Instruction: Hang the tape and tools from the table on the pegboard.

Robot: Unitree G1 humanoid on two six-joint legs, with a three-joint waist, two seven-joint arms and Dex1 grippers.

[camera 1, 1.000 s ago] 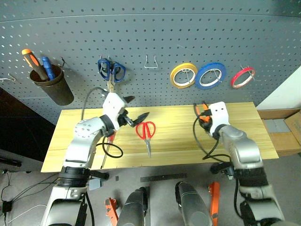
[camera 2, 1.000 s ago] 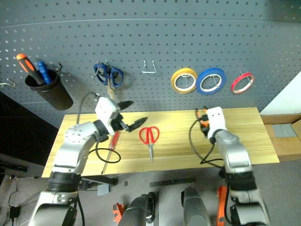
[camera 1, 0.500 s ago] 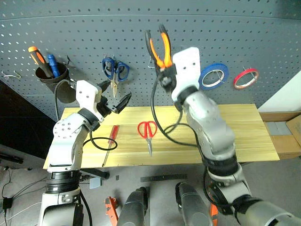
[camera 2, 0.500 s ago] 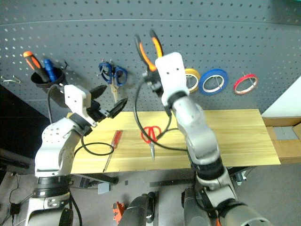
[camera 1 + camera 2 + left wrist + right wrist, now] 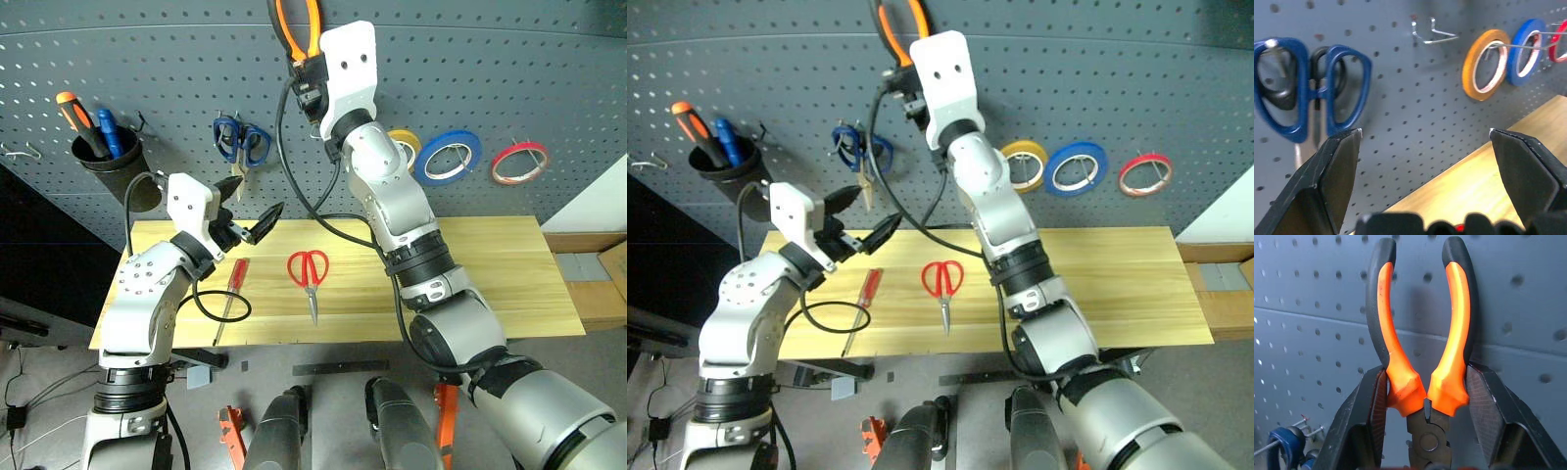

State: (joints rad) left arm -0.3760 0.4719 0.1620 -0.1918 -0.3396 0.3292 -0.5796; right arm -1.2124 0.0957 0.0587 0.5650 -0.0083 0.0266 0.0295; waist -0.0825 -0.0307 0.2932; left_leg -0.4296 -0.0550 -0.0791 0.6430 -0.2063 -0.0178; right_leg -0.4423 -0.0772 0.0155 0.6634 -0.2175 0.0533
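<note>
Two arms are up in my head views. My right end effector (image 5: 1425, 396) is raised high against the pegboard (image 5: 509, 59), clenched around the pliers (image 5: 1422, 333) near their joint, with the orange-and-black handles pointing up past the fingers. I can't quite tell whether the handles touch the panel or sit just off it.

My left end effector (image 5: 250, 211) hangs released, fingers spread wide with nothing between them, above the left part of the surface (image 5: 490, 284) and just below the blue-handled scissors (image 5: 235, 145) hanging on the board.

The red-handled scissors (image 5: 308, 274) lie flat near the middle of the surface, blades pointing toward the near edge. The red-handled screwdriver (image 5: 231, 289) lies to their left, partly under the left arm's cable.

The red tape (image 5: 519, 162) is on a hook at the far right, with a blue roll (image 5: 446, 157) and a yellow roll (image 5: 1484, 66) to its left. A bare metal hook (image 5: 1432, 33) sits between the yellow roll and the blue scissors. A dark cup (image 5: 103, 166) at far left holds a screwdriver and what looks like a blue marker.
</note>
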